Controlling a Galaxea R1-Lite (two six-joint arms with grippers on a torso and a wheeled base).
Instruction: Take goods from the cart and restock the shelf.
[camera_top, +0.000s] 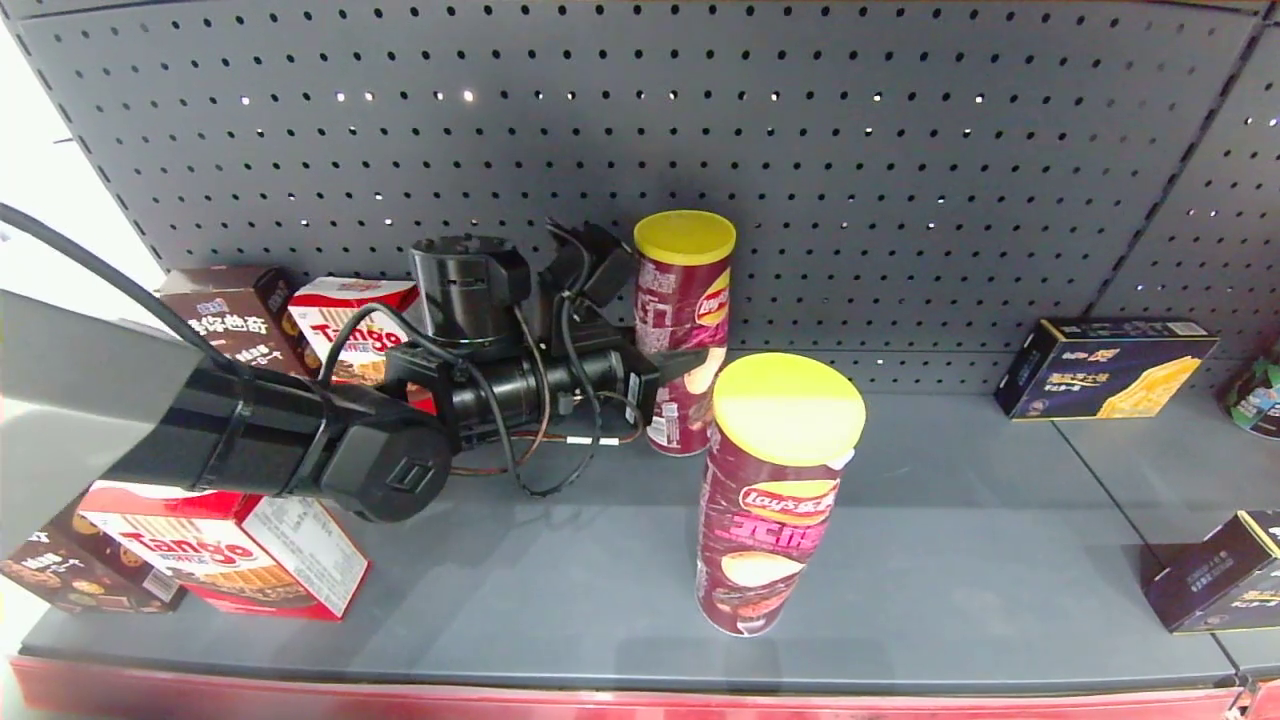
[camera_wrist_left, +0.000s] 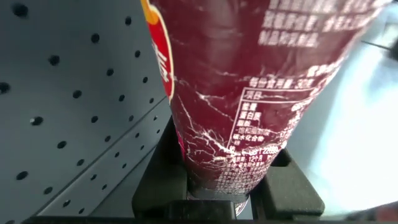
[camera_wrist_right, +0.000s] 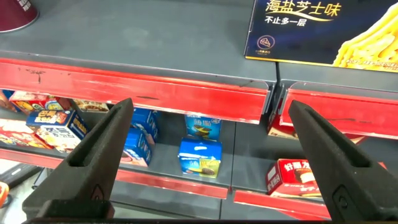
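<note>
At the front lip of the shelf (camera_top: 560, 600), on your left, a red and white wafer box (camera_top: 230, 550) stands upright with a brown cookie box (camera_top: 70, 575) touching its outer side. Near the middle, the front can (camera_top: 770, 500) of chips stands upright under a yellow lid, free of both arms. At the far right front sits a dark box (camera_top: 1215, 575).

Your right end effector (camera_wrist_right: 211, 162) hangs below that shelf's red edge with its jaws spread wide and nothing between them; small blue boxes (camera_wrist_right: 200, 155) sit on the lower shelf beyond it.

Further back, your left end effector (camera_top: 680, 365) is clamped around the rear can (camera_top: 683, 330), low on its body; the left wrist view shows both fingers (camera_wrist_left: 161, 186) pressed against its sides. That can stands upright, just behind and to the left of the front can, close to the pegboard (camera_top: 900, 150).

Along the back, a brown box (camera_top: 225, 315) and another red and white box (camera_top: 350, 325) lean behind the left arm, and a dark blue box (camera_top: 1100, 370) rests on the right.
</note>
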